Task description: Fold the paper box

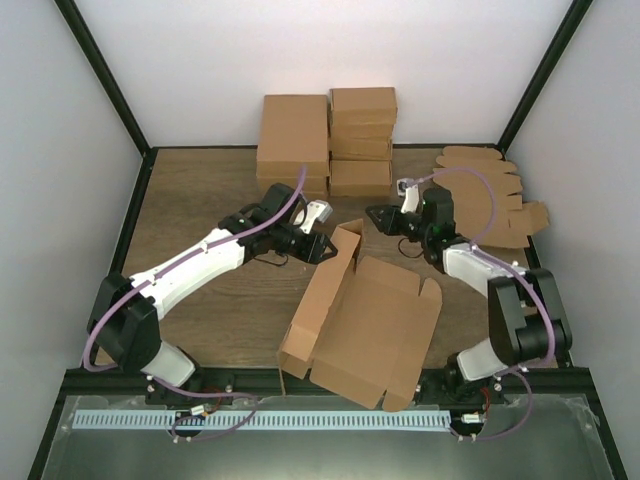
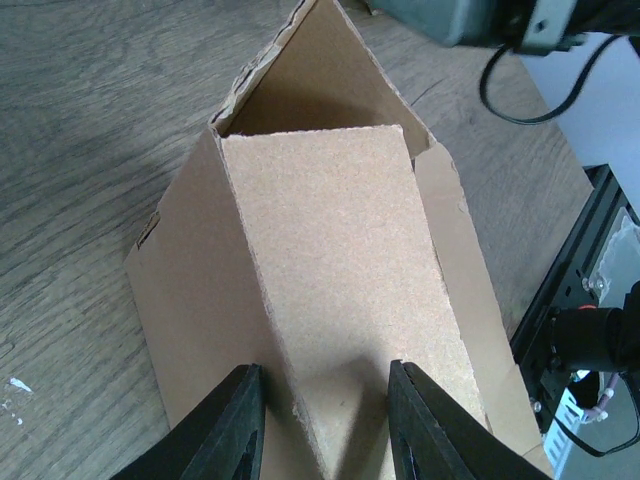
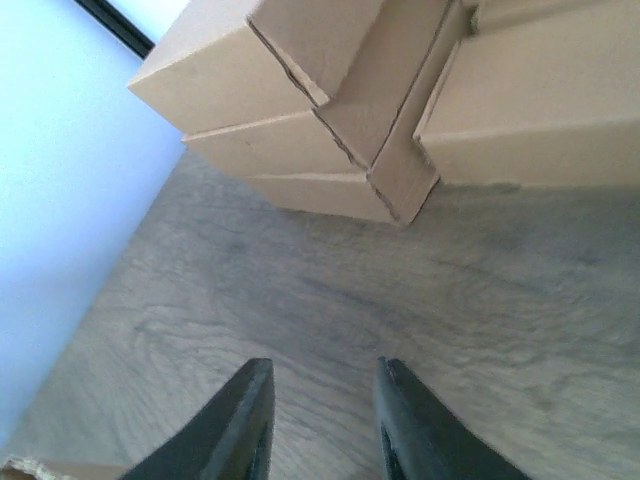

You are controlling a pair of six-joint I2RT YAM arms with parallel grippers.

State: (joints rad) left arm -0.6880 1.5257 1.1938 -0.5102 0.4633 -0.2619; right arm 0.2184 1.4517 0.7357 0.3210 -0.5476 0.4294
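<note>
When I look down from the overhead camera, the paper box (image 1: 365,320) lies half-formed on the wooden table (image 1: 200,200), near the front edge between my two arms. It is one brown cardboard blank. Its wide panels are tilted up like an open trough, showing bare board inside, with rounded tabs along the near-right edge and one narrow wall standing on the left. My left gripper (image 1: 320,249) sits at the box's far corner flap. My right gripper (image 1: 376,215) hangs just beyond that flap, apart from it. At the back stand two stacks of folded boxes (image 1: 330,140), side by side. The right stack shows about four layers, and the left one I cannot count. Far right lies a fanned pile of flat blanks (image 1: 490,195) with lobed edges, their number unclear.

Through my left wrist camera, my two dark fingers (image 2: 235,430) are spread apart. A long rectangular flap with a grainy, fibrous face runs up between them. I cannot tell whether the pads touch it. Beyond it, two side panels rise to a peak with ragged, torn-looking edges.

Through my right wrist camera, that gripper's jaws stand parted over plain wood grain, holding nothing. Ahead, the stacked boxes fill the top of the view. Three layers show on the left, smooth-faced and square-cornered, and one tuck flap juts out between the stacks.
</note>
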